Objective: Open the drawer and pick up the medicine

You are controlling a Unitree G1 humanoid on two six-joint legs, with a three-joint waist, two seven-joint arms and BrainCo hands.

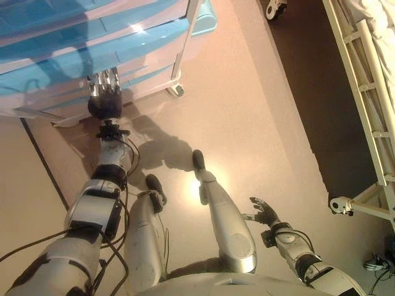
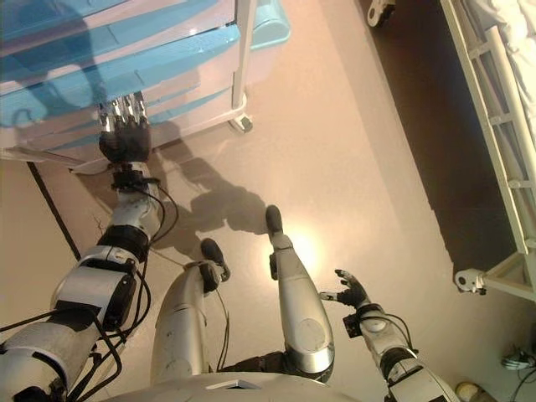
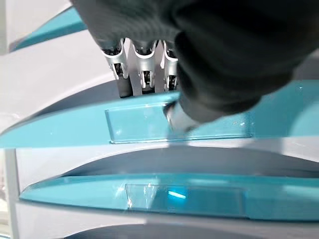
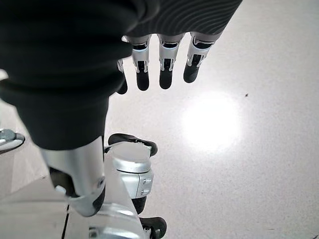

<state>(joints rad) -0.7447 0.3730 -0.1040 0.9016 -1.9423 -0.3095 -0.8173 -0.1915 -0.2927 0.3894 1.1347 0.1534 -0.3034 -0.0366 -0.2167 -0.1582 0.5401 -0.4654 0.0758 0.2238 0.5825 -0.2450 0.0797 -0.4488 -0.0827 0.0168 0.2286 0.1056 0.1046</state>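
A white drawer cabinet with pale blue drawer fronts stands on casters at the upper left. My left hand reaches up against one of its drawers. In the left wrist view its fingers dip behind the top lip of a blue drawer front, and the thumb presses on the clear label window, pinching the lip. The fingertips are hidden behind that lip. Another blue front lies below it. The drawers look closed and no medicine shows. My right hand hangs open low on the right, over bare floor.
A white bed frame runs down the right edge, with a caster at its foot and a dark floor strip beside it. The cabinet's caster sits near its front corner. Beige floor lies between cabinet and bed.
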